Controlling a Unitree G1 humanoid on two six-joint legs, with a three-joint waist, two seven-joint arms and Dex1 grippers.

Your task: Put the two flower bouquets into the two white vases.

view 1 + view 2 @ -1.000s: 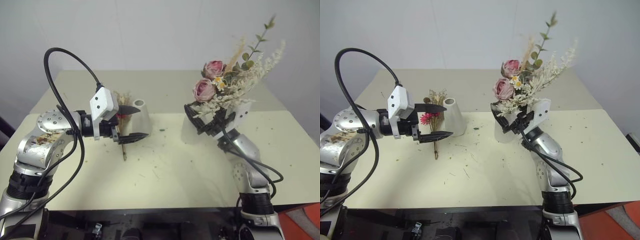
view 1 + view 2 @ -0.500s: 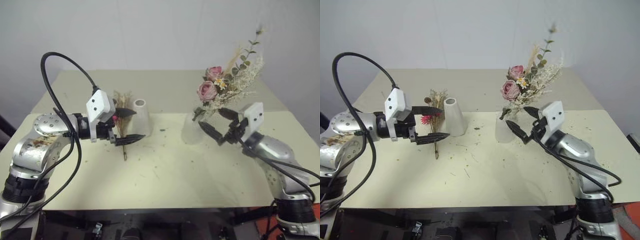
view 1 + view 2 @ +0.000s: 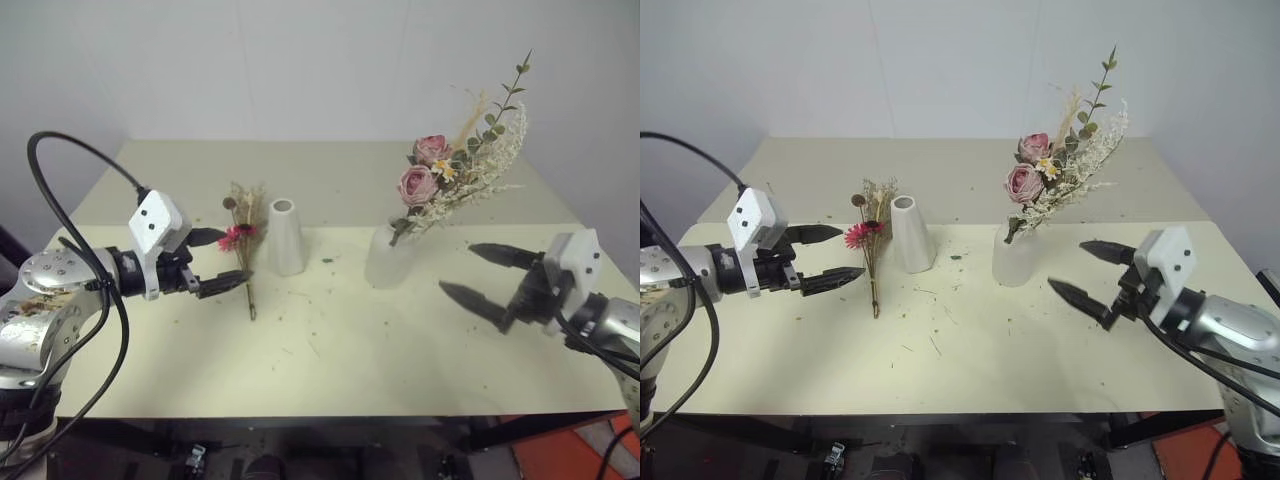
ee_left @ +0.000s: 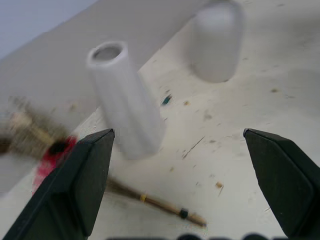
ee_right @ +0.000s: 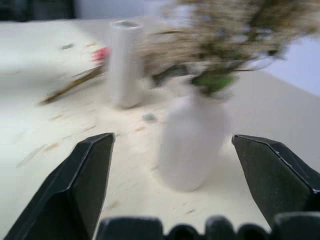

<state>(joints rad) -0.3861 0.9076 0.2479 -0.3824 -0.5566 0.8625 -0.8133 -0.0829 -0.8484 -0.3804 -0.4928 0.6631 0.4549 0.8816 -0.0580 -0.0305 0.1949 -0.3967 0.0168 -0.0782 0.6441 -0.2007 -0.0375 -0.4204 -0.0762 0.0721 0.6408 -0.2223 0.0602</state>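
1. Nearest, the table (image 3: 970,380) is a flat, pale yellow-cream matte top, speckled with small dry plant scraps and crumbs.

2. The right gripper (image 3: 1092,275) hangs above the table's right side with its two black, tapered, pointed fingers spread wide and nothing between them. A white, boxy camera block sits on the wrist behind them, on a smooth silver arm.

3. The left gripper (image 3: 830,255) hangs over the left side, its black wedge-shaped fingers also spread apart and empty. Their tips point toward the slim bouquet, just short of it. A glossy black cable loops from this arm.

4. The slim bouquet (image 3: 870,240) lies flat on the table, just beside the cone vase on its left. It has a thin, straw-coloured bundle of stems, a red daisy-like flower, a small brown ball, and feathery tan grasses at the far end.

5. The cone vase (image 3: 909,235) stands upright and empty. It is matte white, tall and narrow, widening toward its base, with a round open mouth.

6. The bottle vase (image 3: 1015,258) stands upright to the right of the cone vase, well apart from it. It is matte white, shorter and rounder, with a short neck.

7. The rose bouquet (image 3: 1060,175) stands in the bottle vase, leaning up to the right. It has two dusty pink roses, fluffy cream sprigs, and a wiry stem of round green leaves.
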